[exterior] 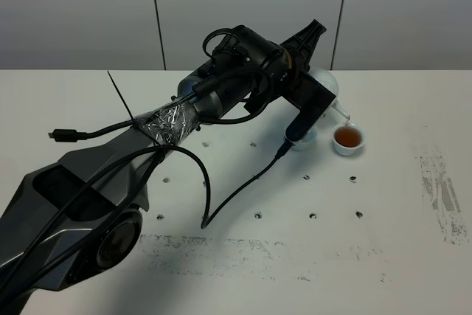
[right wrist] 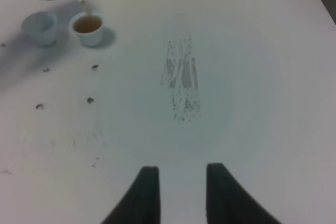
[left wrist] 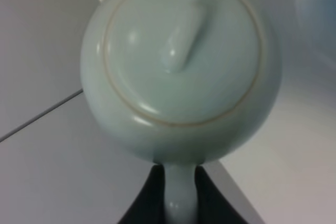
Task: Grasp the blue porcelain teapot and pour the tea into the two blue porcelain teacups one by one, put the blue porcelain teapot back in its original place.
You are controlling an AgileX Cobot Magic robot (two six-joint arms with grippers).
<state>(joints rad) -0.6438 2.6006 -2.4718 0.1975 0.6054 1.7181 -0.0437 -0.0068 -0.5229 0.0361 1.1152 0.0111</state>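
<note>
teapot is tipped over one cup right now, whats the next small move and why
Probably tip the blue porcelain teapot back upright to stop the stream: the teacup under its spout already looks well filled with brown tea, while the other teacup beside it looks empty and needs filling next.

The teapot (left wrist: 178, 77) is pale celadon-blue, the tea (exterior: 349, 136) amber

Bright, even light, soft faint shadows — the teapot (left wrist: 181, 72) in the left wrist view is blurred.
</note>
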